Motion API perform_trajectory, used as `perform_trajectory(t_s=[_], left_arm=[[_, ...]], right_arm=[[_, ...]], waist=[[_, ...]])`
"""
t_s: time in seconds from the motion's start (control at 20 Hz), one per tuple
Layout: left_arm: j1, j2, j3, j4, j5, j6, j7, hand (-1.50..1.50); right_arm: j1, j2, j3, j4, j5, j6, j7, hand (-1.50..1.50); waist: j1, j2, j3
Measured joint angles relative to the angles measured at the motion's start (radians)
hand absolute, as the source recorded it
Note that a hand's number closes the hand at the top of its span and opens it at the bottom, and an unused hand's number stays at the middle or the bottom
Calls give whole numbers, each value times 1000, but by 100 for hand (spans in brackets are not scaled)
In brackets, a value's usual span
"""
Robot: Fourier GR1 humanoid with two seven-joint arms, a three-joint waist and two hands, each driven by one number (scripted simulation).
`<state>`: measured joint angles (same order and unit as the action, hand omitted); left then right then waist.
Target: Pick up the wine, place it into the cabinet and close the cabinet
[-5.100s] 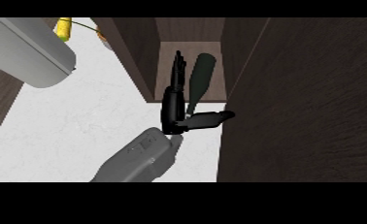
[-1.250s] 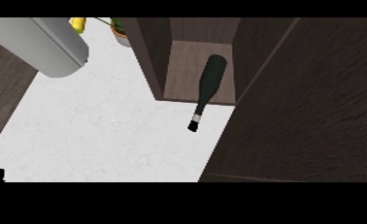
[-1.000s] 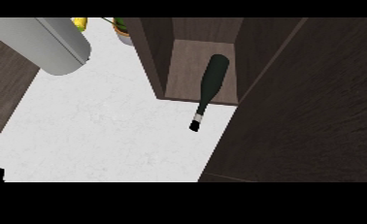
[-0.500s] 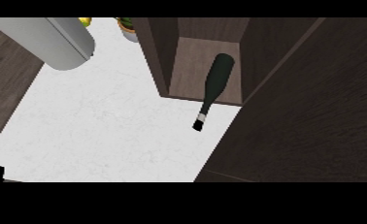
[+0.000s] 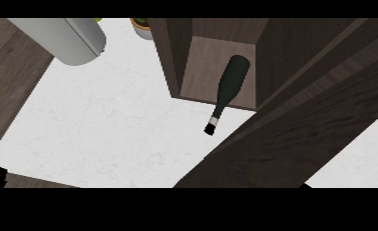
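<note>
From the head view I see the wine bottle (image 5: 230, 87) lying on its side, its dark green body inside the open cabinet (image 5: 177, 55) and its neck sticking out over the white desk (image 5: 111, 125). The cabinet door (image 5: 295, 130) stands open, crossing the lower right of the view. Neither hand shows, so I cannot tell the state of the fingers. A grey cylinder stands at upper left
</note>
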<state>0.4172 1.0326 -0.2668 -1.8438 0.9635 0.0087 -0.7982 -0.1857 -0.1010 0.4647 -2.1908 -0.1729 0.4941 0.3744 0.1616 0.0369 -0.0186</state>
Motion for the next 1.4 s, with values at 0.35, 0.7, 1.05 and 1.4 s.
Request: perform_trajectory(t_s=[0.35,0.7,1.05,1.4], left_arm=[[-30,-2,-7,-7,-4,-14,8,150],[-62,-2,-10,-9,-7,-19,23,150],[-97,-9,-17,-5,-10,-27,36,150],[-110,-18,-21,9,-7,-30,45,150]], right_arm=[[-250,78,-57,220,107,-174,35,150],[-523,95,-134,474,177,-310,46,150],[-728,99,-214,715,151,-390,42,150],[-769,102,-232,794,40,-410,61,150]], waist=[[37,10,3],[69,21,6],[79,29,14],[67,11,15]])
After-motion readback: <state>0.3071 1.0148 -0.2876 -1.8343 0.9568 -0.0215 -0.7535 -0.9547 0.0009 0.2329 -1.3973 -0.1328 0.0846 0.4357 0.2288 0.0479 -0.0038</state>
